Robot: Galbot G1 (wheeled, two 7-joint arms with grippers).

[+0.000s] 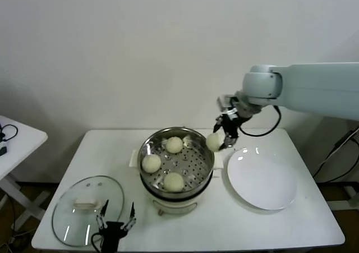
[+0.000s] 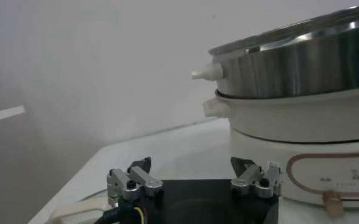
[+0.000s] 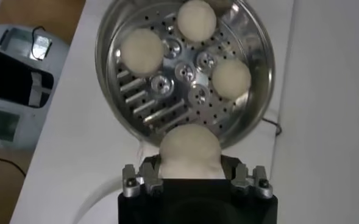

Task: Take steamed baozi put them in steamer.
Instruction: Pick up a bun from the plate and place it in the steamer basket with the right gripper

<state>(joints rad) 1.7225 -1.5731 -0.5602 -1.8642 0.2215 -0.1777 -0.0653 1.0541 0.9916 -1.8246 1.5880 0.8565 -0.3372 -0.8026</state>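
A white table (image 1: 291,219) carries the steamer (image 1: 176,177) at its middle, standing on its white base. To the steamer's right lies a flat white plate (image 1: 262,180); at the front left corner lies a round glass lid (image 1: 87,209)

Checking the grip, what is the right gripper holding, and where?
The right gripper holds a baozi by its two opposite sides, beside the steamer rim.
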